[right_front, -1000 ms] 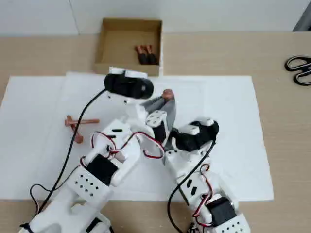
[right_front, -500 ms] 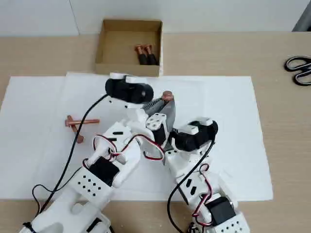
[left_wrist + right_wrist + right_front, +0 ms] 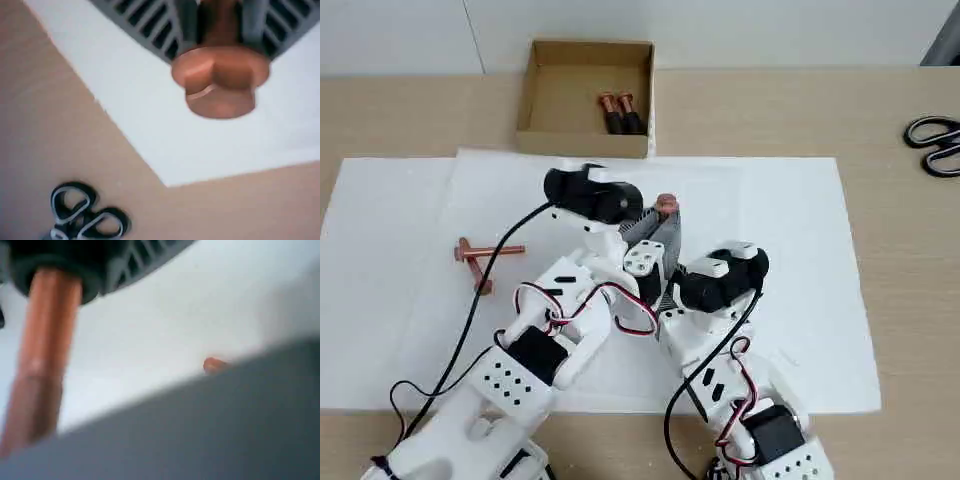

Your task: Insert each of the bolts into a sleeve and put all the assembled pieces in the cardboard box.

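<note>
left jaws clamp copper hex-head bolt [image 3: 218,82] (smooth shank) | black sleeve [image 3: 55,265] rings shank | right jaws: cannot tell

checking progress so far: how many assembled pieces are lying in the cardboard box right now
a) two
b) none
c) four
a: two assembled pieces, copper bolt heads on dark sleeves, lie side by side on the floor of the cardboard box.
</note>
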